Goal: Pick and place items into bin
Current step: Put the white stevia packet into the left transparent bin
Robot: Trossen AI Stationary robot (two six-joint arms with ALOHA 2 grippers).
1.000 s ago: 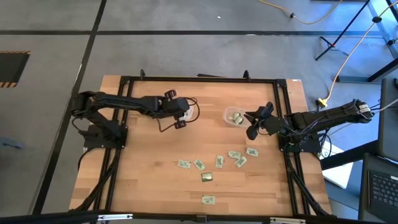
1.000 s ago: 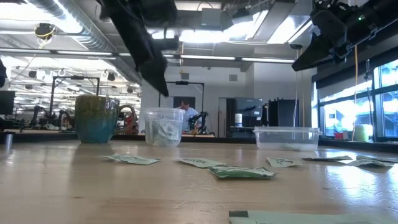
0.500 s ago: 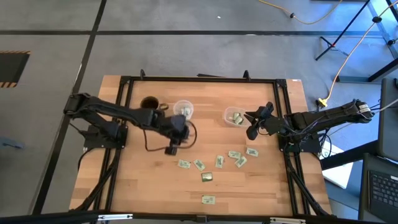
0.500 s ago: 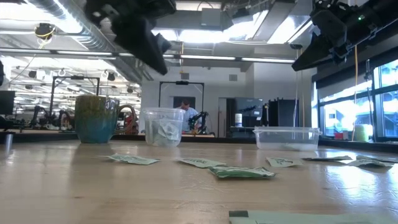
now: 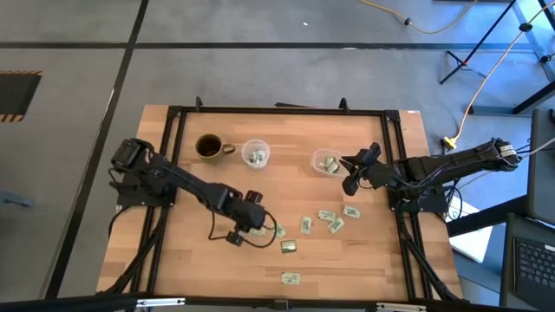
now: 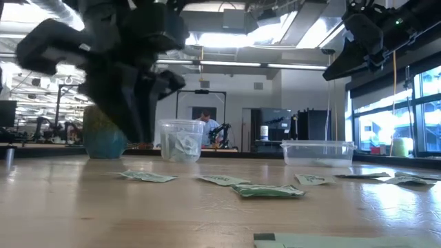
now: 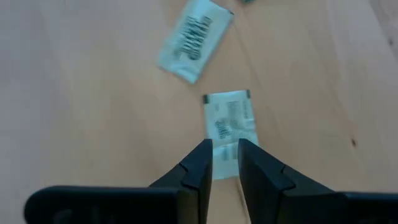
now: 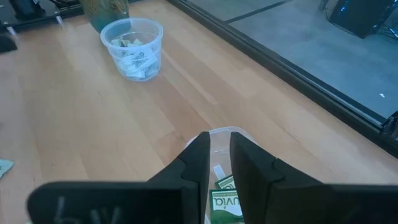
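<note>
Left gripper (image 5: 245, 222): dark two-finger tool, tips held a narrow gap apart with nothing between them, low over a flat green-and-white wrapped packet (image 7: 230, 130) on the pale wooden table (image 5: 191, 260). A second, tilted packet (image 7: 194, 38) lies just beyond it.

Right gripper (image 5: 351, 172): fingers likewise a slim gap apart and empty, poised just beside a small clear shallow plastic bin (image 5: 327, 162). Contents: several green-and-white packets, printed faces visible in the right wrist view.

Clear round plastic cup (image 5: 255, 154): ribbed, translucent wall, upright near the table's far edge; holds a few packets. Beside it, a glazed green-and-teal ceramic mug (image 5: 209, 146), interior dark, contents not discernible.

Loose packets: a scatter (image 5: 329, 220) on the table's middle, one darker olive-gold packet (image 5: 289, 247), one lone packet (image 5: 290, 278) near the front edge.

Change: a second ago the left arm stretched over the mug and cup; it has since swung down to the scatter's left end. Right arm unmoved.
</note>
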